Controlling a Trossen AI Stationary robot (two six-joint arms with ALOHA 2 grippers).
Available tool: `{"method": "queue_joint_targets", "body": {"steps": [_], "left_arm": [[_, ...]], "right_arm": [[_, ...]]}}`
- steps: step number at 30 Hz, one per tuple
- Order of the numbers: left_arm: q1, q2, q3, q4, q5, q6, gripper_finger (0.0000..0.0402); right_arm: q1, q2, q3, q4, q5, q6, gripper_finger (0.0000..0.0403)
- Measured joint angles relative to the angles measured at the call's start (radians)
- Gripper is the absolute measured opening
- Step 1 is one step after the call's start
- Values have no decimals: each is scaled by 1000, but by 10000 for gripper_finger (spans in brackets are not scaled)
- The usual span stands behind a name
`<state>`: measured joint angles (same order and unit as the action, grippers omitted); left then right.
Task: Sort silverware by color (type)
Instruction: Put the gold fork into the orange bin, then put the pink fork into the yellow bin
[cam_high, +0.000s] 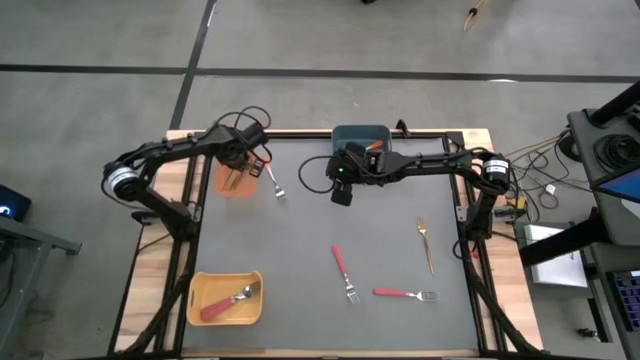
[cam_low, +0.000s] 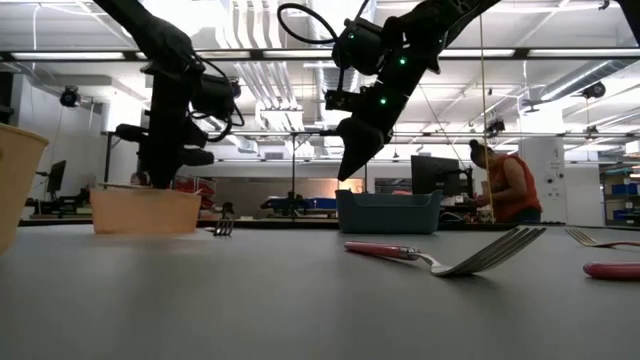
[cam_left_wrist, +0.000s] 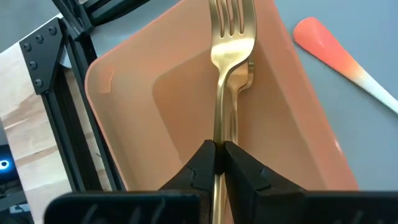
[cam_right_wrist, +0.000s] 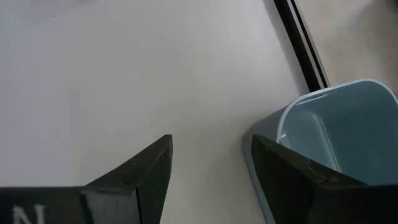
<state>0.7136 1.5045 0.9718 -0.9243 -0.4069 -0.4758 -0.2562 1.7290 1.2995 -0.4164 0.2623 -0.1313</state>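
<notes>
My left gripper (cam_high: 240, 168) is shut on a thin gold fork (cam_left_wrist: 227, 56) over the orange bin (cam_high: 236, 180) at the table's far left. A second gold fork (cam_left_wrist: 249, 73) seems to lie under it in the bin. An orange-handled fork (cam_high: 273, 179) lies on the table beside that bin. My right gripper (cam_high: 342, 195) hangs open and empty above the table, just near of the blue-grey bin (cam_high: 360, 138). A gold fork (cam_high: 426, 243) and two red-handled forks (cam_high: 345, 272) (cam_high: 405, 294) lie on the table's near right. My left gripper pinches the gold fork's handle (cam_left_wrist: 219, 134) between its two fingers. The fingers come from above, pointing down, and the fork runs on along them with its tines (cam_left_wrist: 231, 15) ahead, inside the orange bin. Whether the tines touch the bin's floor, I cannot tell.
A yellow bin (cam_high: 200, 285) at the near left corner holds red-handled silverware (cam_high: 228, 300). The blue-grey bin holds something red (cam_high: 375, 147). In the low view a person (cam_low: 505, 185) stands in the room beyond the table. Bare table lies between the bins.
</notes>
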Motion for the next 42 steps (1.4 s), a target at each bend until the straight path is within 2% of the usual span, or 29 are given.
{"method": "queue_joint_targets", "body": {"steps": [30,42], "left_arm": [[-1,32,-2,6,6,11,15],[-4,30,-2,7,11,12,72]], "right_arm": [[0,0,0,-4,0,7,210],[0,1,0,-5,0,15,210]]}}
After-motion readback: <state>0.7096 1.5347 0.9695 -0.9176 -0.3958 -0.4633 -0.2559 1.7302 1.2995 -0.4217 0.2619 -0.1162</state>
